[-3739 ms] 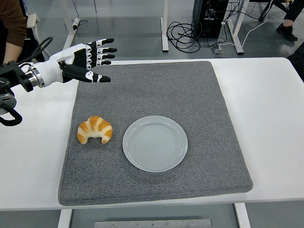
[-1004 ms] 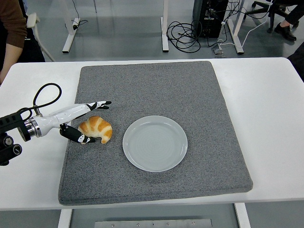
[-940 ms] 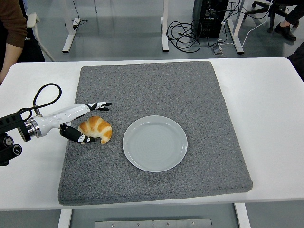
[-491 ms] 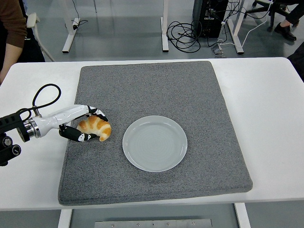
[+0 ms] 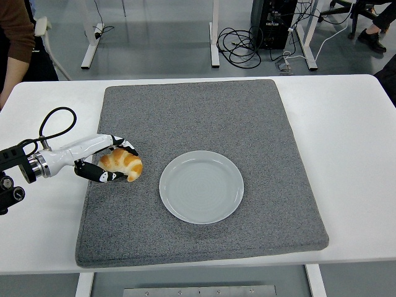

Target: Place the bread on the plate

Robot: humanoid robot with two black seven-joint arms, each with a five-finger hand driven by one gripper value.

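- Gripping the bread [image 5: 122,165] right now is the left hand [image 5: 105,161], fingers curled over the top of it and the thumb tucked in under the near side.
- That bread is a golden croissant (striped crust, pretty plump), sitting at the left edge of the grey mat [image 5: 204,111]; can't tell if it's lifted off the surface or resting on it.
- Left arm comes in low from the left edge over the white table [image 5: 346,136], white forearm shell, with a black cable [image 5: 52,120] looping up behind the wrist.
- Plate [image 5: 201,186] is a pale round one, near the middle of the mat, just right of the croissant but not touching it. Nothing on it.
- Person's sleeve [image 5: 15,28] (brown) shows at the top left corner, beyond the table's far edge.
- Bunch of cables [image 5: 247,43] lies on the floor past the table, next to some desk legs.
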